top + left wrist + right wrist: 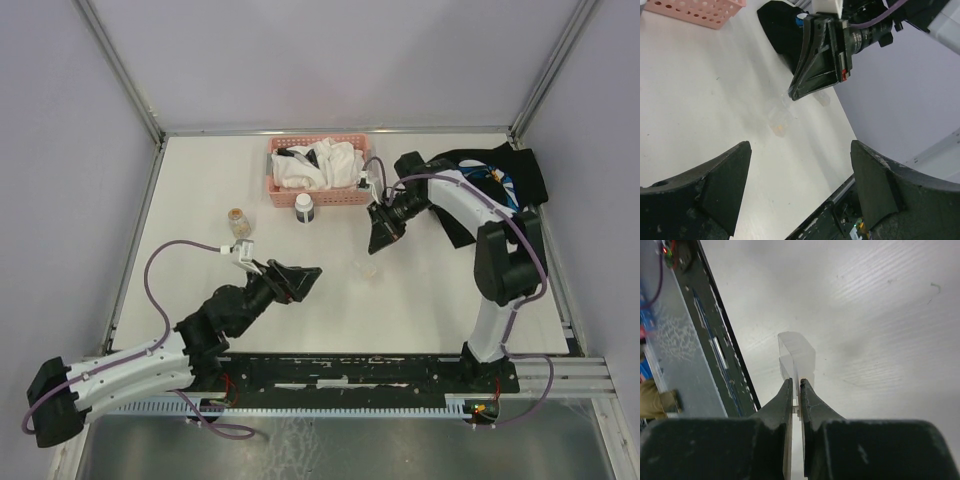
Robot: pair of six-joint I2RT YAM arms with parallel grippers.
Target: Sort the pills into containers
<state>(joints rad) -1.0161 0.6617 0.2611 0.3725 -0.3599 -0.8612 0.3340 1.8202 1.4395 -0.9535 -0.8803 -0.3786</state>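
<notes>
The container (pixel 367 268) is a small clear plastic box held above the white table between the two grippers. In the left wrist view the container (pixel 777 116) looks faint, with a small orange pill (pixel 780 130) at its near end. My right gripper (pixel 377 246) reaches down to it from behind. Its jaws are shut on a thin clear wall of the container (pixel 796 356), which sticks out past the right gripper (pixel 795 382). My left gripper (pixel 308 284) hovers to the left of the box, open and holding nothing. Between the wide-apart jaws of the left gripper (pixel 800 147) only bare table shows.
A pink basket (pixel 282 190) with white cloths stands at the back. In front of it is a white bottle with a black band (pixel 304 208), and to the left a jar of tan pills (pixel 238 221). A black bag (pixel 505 170) lies at the back right.
</notes>
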